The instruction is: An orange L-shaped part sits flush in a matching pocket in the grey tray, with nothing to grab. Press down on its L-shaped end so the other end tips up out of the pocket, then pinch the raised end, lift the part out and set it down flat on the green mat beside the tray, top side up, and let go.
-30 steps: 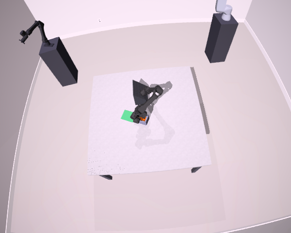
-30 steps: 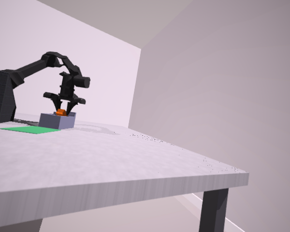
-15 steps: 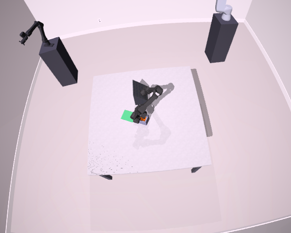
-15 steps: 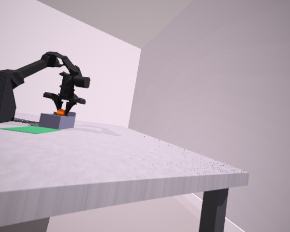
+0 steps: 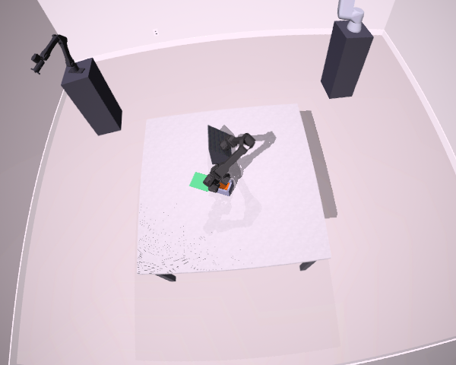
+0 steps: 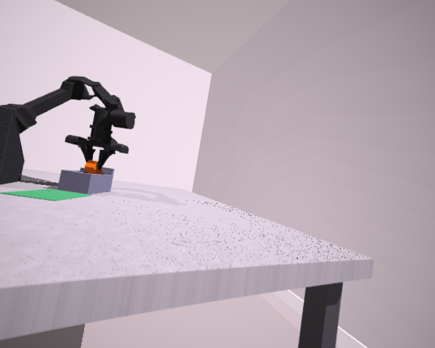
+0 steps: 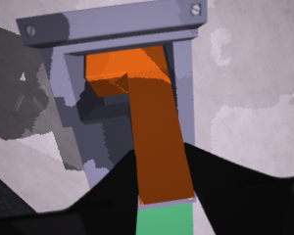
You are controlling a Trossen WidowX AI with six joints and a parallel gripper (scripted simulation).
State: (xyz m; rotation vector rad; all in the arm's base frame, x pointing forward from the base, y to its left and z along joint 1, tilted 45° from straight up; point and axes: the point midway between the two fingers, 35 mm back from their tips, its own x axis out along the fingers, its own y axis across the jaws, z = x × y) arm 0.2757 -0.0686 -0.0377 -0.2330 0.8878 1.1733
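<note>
Exterior view, left to right: flat green rectangular mat (image 6: 45,194) on speckled white table top (image 6: 195,239), just beside grey box-shaped tray (image 6: 85,181). Black parallel-jaw gripper (image 6: 95,162) points down over tray, fingers clamped on raised end of orange L-shaped part (image 6: 93,167). Part tilted: L-shaped end low in pocket, pinched end above rim, toward mat.

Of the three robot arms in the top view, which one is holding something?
The black arm on the white table: its gripper pinches the orange L-shaped part over the grey tray. The two pedestal arms hang free.
</note>
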